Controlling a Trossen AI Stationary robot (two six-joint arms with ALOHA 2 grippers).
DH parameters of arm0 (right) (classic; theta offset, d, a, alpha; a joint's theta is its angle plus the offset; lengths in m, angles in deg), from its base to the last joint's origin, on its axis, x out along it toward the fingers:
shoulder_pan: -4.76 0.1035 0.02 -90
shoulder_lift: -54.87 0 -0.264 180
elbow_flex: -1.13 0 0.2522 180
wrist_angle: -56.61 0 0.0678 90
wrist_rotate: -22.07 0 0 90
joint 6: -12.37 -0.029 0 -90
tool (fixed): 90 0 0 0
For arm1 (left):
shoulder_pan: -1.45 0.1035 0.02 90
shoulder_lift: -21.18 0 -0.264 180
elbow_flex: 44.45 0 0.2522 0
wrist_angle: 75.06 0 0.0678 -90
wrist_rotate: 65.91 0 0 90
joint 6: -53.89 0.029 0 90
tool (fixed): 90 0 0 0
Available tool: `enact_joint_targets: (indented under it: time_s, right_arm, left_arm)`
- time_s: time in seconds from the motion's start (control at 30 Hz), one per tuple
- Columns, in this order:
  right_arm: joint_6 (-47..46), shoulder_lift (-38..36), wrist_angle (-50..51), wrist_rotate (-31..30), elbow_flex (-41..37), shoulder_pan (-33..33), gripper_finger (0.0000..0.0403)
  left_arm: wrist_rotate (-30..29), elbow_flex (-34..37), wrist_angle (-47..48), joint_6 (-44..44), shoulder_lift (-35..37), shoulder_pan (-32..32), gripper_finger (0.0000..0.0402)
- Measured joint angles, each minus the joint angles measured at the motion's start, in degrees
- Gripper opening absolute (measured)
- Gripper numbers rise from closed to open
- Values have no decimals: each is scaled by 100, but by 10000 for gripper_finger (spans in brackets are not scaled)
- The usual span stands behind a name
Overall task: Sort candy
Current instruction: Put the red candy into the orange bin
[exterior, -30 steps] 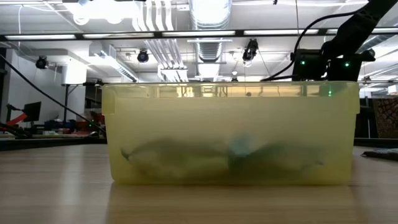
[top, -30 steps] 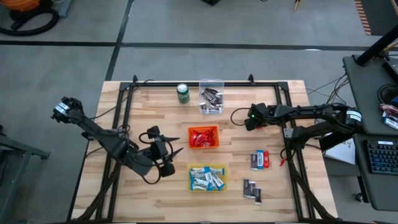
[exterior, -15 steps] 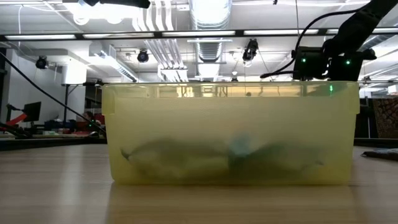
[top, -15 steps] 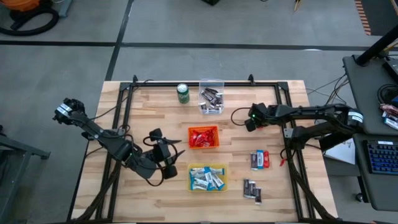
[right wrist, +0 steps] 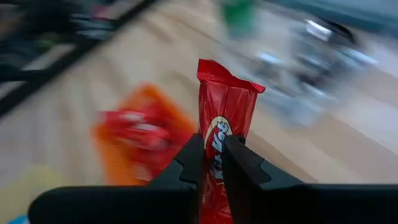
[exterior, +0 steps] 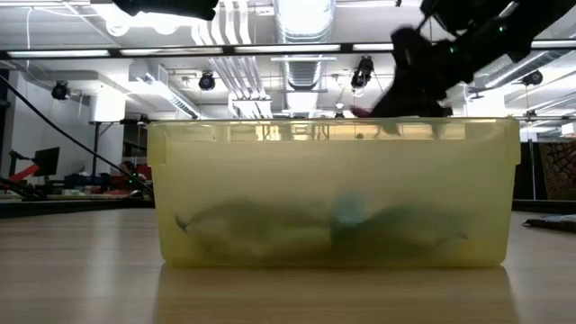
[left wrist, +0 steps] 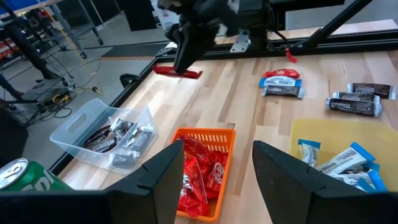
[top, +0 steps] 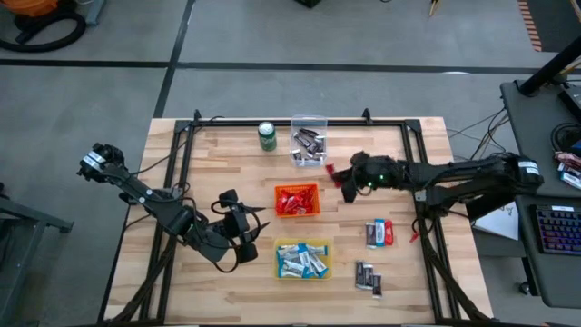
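My right gripper (top: 343, 175) is shut on a red wrapped candy bar (right wrist: 221, 118) and hangs above the table between the clear bin (top: 309, 143) and the orange bin (top: 298, 201). The left wrist view shows that bar (left wrist: 177, 72) lifted under the right gripper. Red candy fills the orange bin, blue-and-white candy the yellow bin (top: 303, 260), dark candy the clear bin. Loose bars (top: 379, 233) and dark bars (top: 368, 277) lie flat on the table at the right. My left gripper (left wrist: 217, 177) is open, left of the yellow bin. My right gripper pinches the red candy bar between its two fingers (right wrist: 193, 163), on the bar's flat faces about halfway along (right wrist: 214, 149). The bar's far end (right wrist: 227, 78) sticks out past the fingertips. It is lifted clear of the table.
A green can (top: 267, 135) stands left of the clear bin near the far edge. A black frame (top: 186, 145) runs along the table's left, far and right sides. In the low view the yellow bin (exterior: 333, 193) blocks most of the table. Bare wood lies between the orange bin and the loose bars.
My right gripper has swung toward the table's left, from beside the right frame rail to a spot between the clear and orange bins, carrying the red bar. My left gripper has shifted a little toward the near edge.
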Motion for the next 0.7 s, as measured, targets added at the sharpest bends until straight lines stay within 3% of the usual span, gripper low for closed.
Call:
enact_joint_targets:
  time_s: [0.3,0.7]
  right_arm:
    - [1159,1765,-3001,-61,27,795,33]
    - [1342,3225,-3062,-68,805,777,46]
  left_arm:
    - [-2,0,-2,1,0,0,174]
    - [-4,0,24,-34,0,-3,174]
